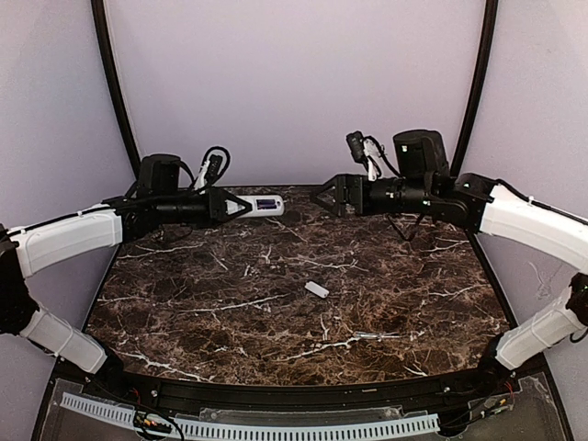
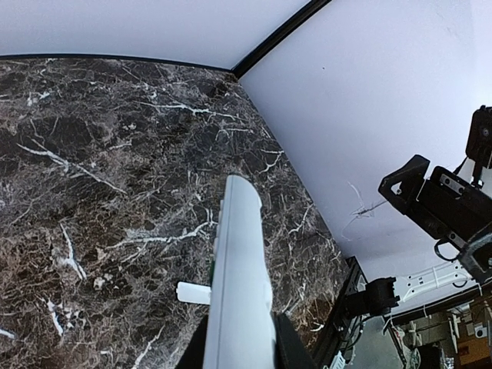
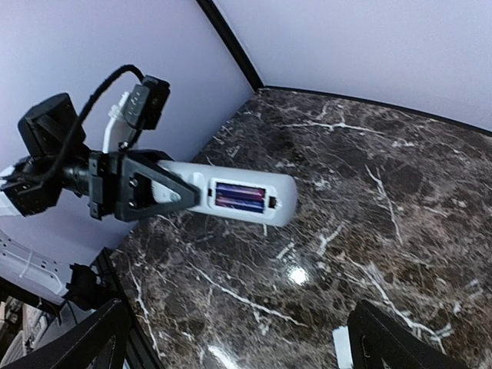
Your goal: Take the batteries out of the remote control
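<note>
Right now my left hand [image 1: 225, 204] is closed narrowly on one end of the remote control [image 1: 262, 205]. It holds the remote roughly level in the air above the far side of the dark marble bench [image 1: 230, 312], free end pointing toward my right hand [image 1: 323, 196]. My right hand stands wide and empty, near that free end and facing it. In the right wrist view, the back of the remote faces the camera with its compartment uncovered. The batteries [image 3: 238, 196] lie side by side inside, dark with a blue-purple sheen. A small white cover piece [image 1: 316, 289] lies flat on the bench, well apart from both hands. I judge the remote to be light, rigid and smooth, liable to twist in a one-ended grip if pushed hard. The batteries look small, hard and slippery, and are probably pinned by spring contacts. I would pinch one across its rounded middle, or lever up one end with a fingertip, gently.
</note>
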Controlling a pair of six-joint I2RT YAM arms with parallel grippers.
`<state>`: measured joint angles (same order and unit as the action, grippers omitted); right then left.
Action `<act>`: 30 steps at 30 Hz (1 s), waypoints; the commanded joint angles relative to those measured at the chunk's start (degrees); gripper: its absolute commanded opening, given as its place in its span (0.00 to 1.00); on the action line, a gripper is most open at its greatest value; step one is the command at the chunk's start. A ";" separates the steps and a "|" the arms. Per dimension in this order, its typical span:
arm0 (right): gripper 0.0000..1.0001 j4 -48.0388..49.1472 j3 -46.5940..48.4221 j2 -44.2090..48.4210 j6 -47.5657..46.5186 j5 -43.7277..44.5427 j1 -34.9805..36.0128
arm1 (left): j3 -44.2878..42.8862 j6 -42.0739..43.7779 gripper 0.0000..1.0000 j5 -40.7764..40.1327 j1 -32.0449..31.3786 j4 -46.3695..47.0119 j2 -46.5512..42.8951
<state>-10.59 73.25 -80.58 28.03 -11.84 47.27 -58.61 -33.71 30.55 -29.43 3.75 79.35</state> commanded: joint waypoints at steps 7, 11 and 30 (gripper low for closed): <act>0.99 -21.70 -6.98 7.80 -11.54 6.30 -0.02 | 6.84 -5.66 0.00 4.44 -3.64 -3.41 -5.32; 0.99 -23.79 -7.70 8.32 -14.21 6.09 0.56 | 11.15 -8.53 0.00 4.78 -6.13 -0.91 -5.01; 0.94 -30.77 -5.78 -7.06 -23.42 9.44 11.29 | 25.90 -21.54 0.00 1.63 -10.82 20.81 2.40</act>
<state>-40.64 66.43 -86.56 6.52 -4.43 57.98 -33.93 -53.01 32.75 -39.99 17.63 79.70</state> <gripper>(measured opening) 0.938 0.189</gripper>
